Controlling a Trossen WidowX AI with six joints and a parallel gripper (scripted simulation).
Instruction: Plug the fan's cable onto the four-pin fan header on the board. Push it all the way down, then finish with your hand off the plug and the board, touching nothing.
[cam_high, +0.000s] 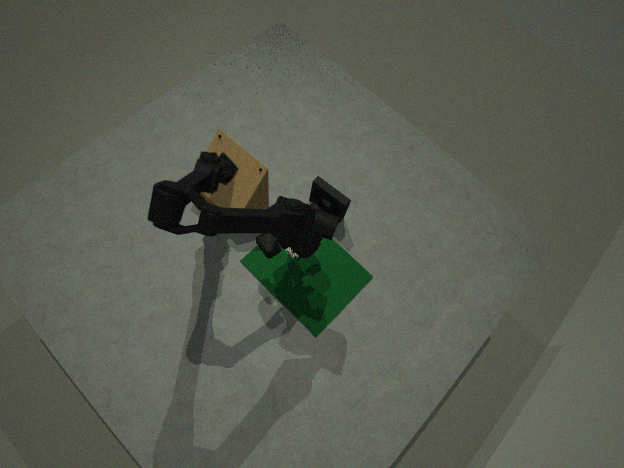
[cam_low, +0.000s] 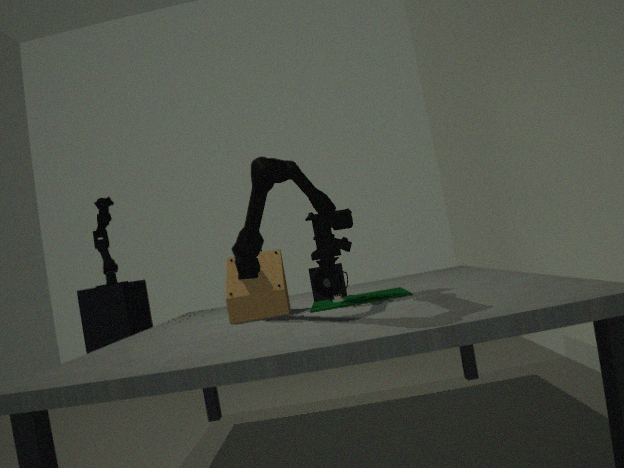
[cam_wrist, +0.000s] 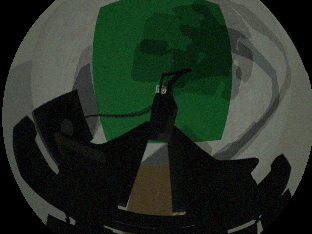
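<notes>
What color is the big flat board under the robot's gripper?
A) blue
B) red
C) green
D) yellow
C: the flat rectangular board below the black gripper shows green in all three views.
</notes>
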